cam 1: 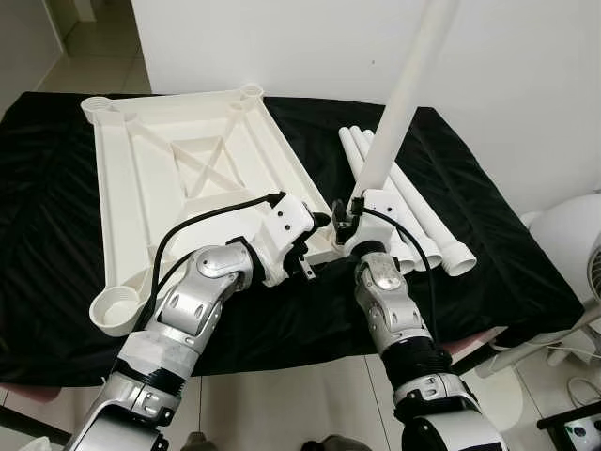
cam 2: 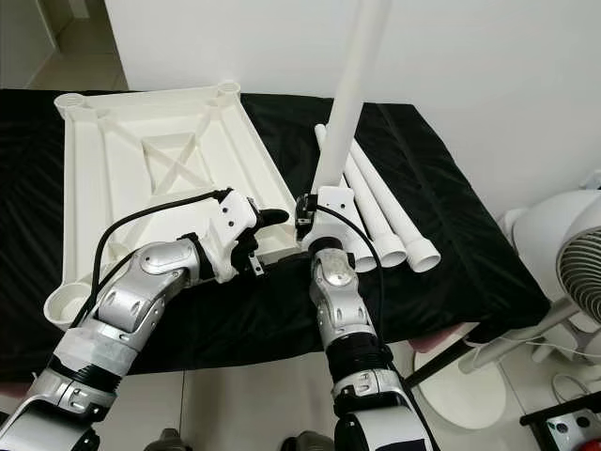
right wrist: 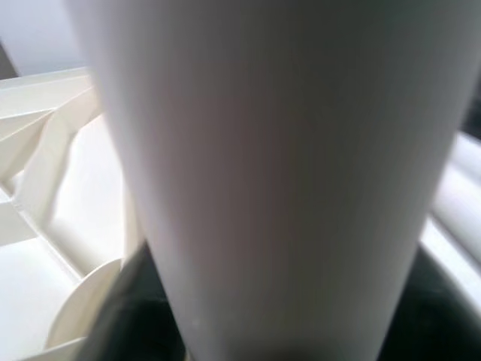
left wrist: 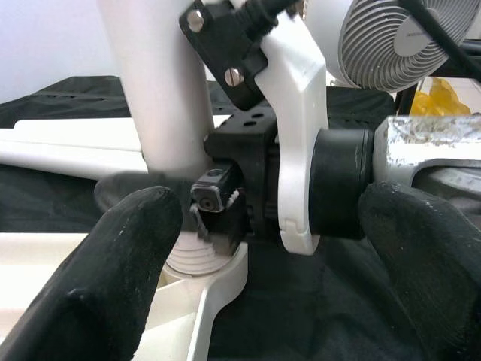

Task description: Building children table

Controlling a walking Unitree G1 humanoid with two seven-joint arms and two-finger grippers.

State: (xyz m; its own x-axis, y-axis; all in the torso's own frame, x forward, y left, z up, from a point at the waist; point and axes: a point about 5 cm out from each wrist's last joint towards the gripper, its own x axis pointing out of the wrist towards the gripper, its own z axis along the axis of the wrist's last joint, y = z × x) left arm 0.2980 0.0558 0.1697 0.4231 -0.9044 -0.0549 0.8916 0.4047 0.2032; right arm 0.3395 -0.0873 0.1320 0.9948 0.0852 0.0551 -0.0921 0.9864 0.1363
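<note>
Your right gripper (cam 1: 344, 222) is clenched on an upright white table leg (cam 1: 399, 103), holding it near its lower end; the leg rises steeply, tilted slightly right, and its base sits at the near right corner socket of the upturned white tabletop (cam 1: 141, 178). The right forearm reaches straight forward from below, wrist bent up. Your left gripper (cam 1: 317, 222) comes in from the left with the elbow bent, its black fingers (left wrist: 113, 278) spread apart and holding nothing, just beside the leg's base and the right wrist. The tabletop lies underside up on the black cloth (cam 1: 488, 244). Three more spare legs (cam 1: 427, 221) lie side by side on the cloth, right of the tabletop.
</note>
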